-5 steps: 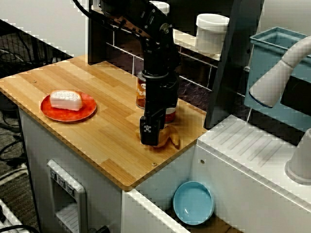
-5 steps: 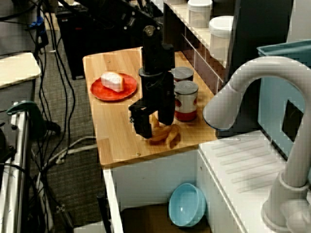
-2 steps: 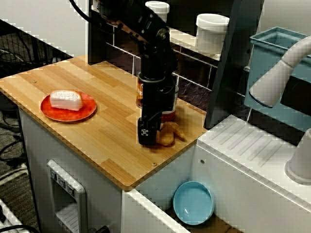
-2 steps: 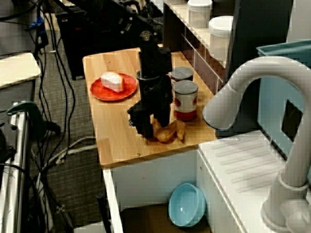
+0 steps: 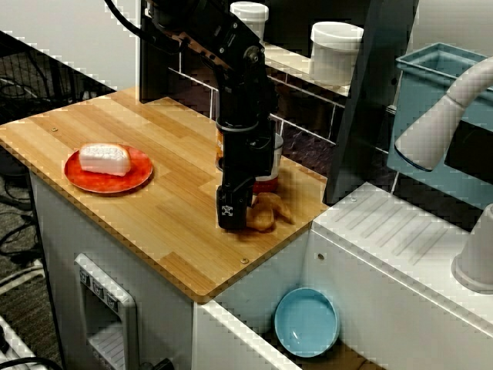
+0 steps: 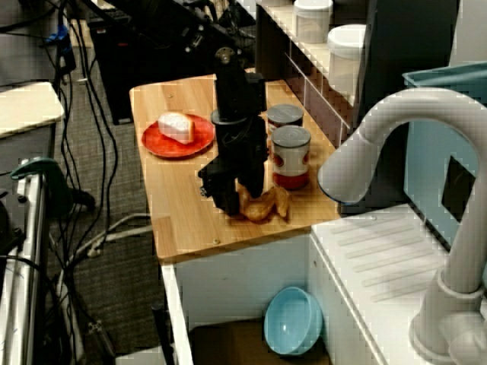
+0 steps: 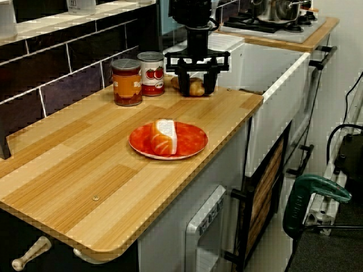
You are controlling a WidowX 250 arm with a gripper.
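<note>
My black gripper (image 5: 243,220) stands upright near the right end of the wooden counter (image 5: 154,216), its fingers straddling a golden croissant (image 5: 266,216). The low view along the counter shows the gripper (image 7: 195,85) with one finger on each side of the croissant (image 7: 197,88), closed against it. Seen from the sink side, the croissant (image 6: 264,205) sticks out to the right of the gripper (image 6: 240,199), at or just above the wood. Right behind the gripper stand a tomato can (image 7: 151,73) and an orange-labelled can (image 7: 126,82).
A red plate (image 5: 85,181) carrying a white wedge (image 5: 104,158) sits at the counter's left. To the right are a white sink unit (image 5: 385,231) and a faucet (image 5: 439,116). A blue bowl (image 5: 306,321) lies below. White jars (image 5: 335,50) stand on the back shelf.
The gripper shifted slightly left. The croissant turned from lying flat to a more bunched pose between the fingers and shifted slightly right.
</note>
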